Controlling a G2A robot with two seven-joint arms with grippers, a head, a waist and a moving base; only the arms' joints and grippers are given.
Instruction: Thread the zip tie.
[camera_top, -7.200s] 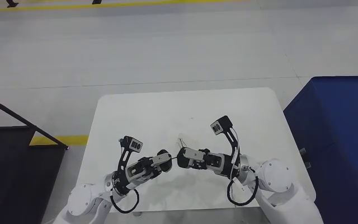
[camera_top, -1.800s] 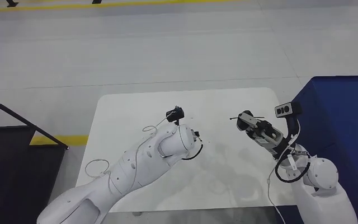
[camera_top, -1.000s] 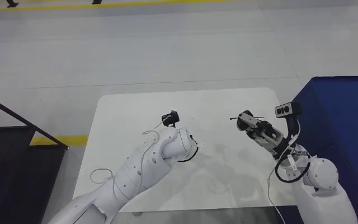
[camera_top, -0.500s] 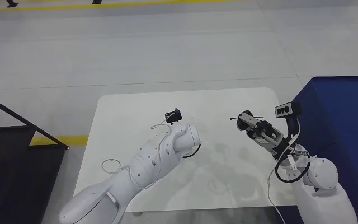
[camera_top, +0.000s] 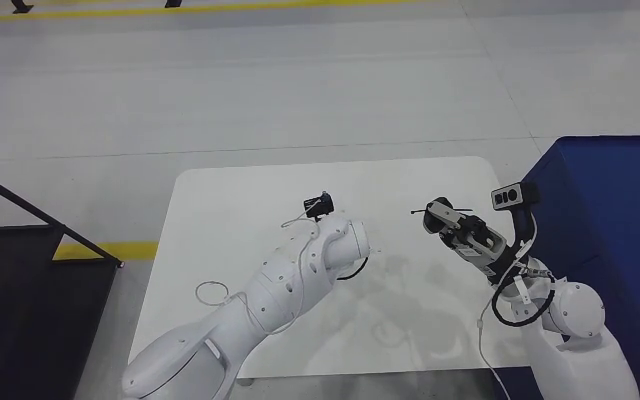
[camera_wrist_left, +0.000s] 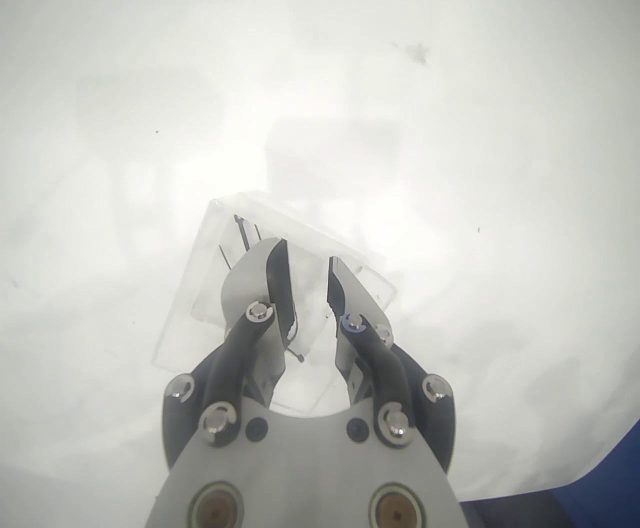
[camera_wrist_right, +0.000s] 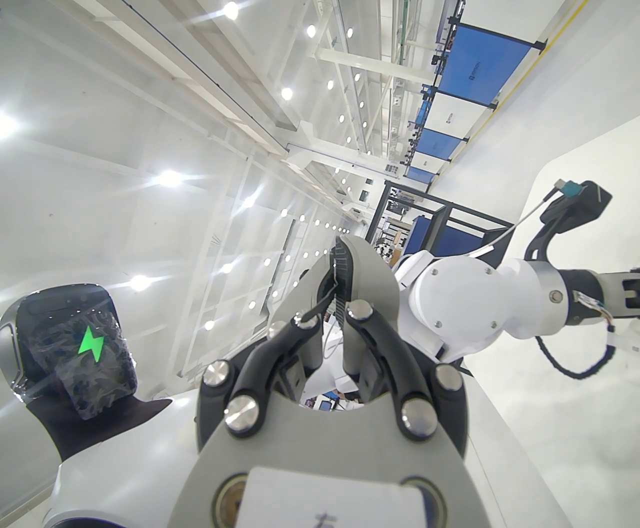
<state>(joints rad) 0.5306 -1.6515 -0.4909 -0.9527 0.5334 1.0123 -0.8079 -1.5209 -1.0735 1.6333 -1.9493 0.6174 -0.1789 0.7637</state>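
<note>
My left gripper (camera_wrist_left: 306, 255) hangs part open well above a clear plastic box (camera_wrist_left: 210, 280) on the white table (camera_wrist_left: 450, 150). Thin black zip ties (camera_wrist_left: 243, 231) lie inside the box, and one (camera_wrist_left: 296, 347) shows between the fingers, not gripped. In the top view the left arm (camera_top: 300, 275) stretches over the table's middle and covers its own gripper. My right gripper (camera_top: 431, 213) is raised over the table's right side, shut on a black zip tie (camera_top: 417, 211) whose head end points left. The right wrist view shows that zip tie (camera_wrist_right: 320, 306) pinched between the pads (camera_wrist_right: 345, 270).
A blue cabinet (camera_top: 590, 220) stands close to the table's right edge, beside the right arm. A dark frame (camera_top: 45, 300) stands left of the table. The back of the table (camera_top: 400, 180) and its left part are bare.
Seven seconds ago both grippers met near the table's front middle. In the last second the left arm's wrist has swung a little to the right; the right arm has kept still with the zip tie.
</note>
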